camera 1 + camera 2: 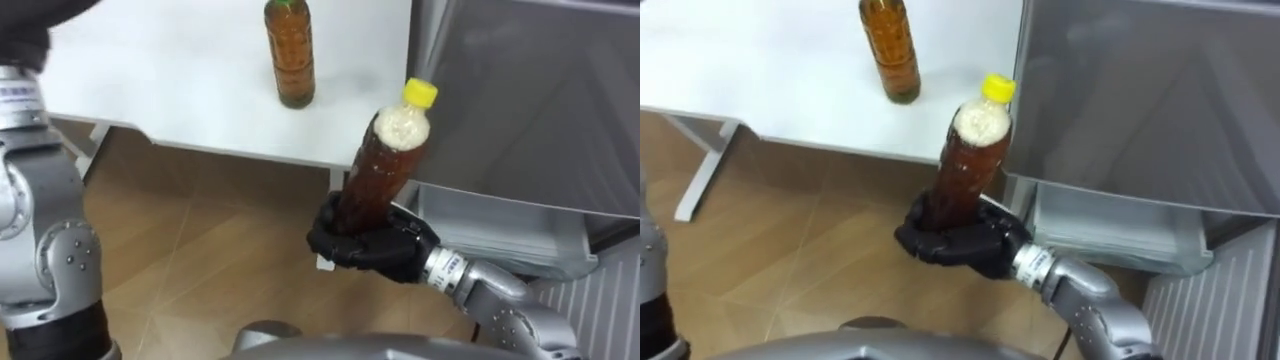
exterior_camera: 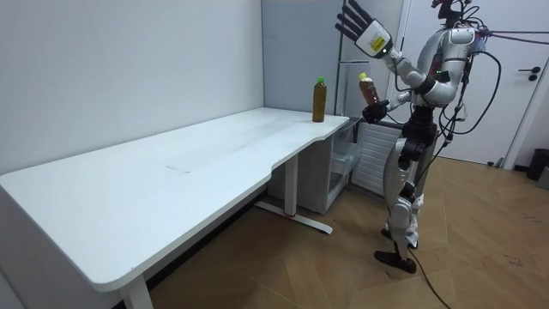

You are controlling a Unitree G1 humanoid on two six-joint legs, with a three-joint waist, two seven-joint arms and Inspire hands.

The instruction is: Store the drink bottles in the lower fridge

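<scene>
**Two tea bottles, one in hand**

The right hand, black and jointed, curls tightly round the base of a clear plastic bottle of brown tea. It has a yellow cap, froth at its neck, and tilts up out of the fist. Beyond that hand, a second, green-capped bottle stands on the smooth white table. Right of the hand is the grey fridge. The left hand is raised, fingers spread straight.
</scene>
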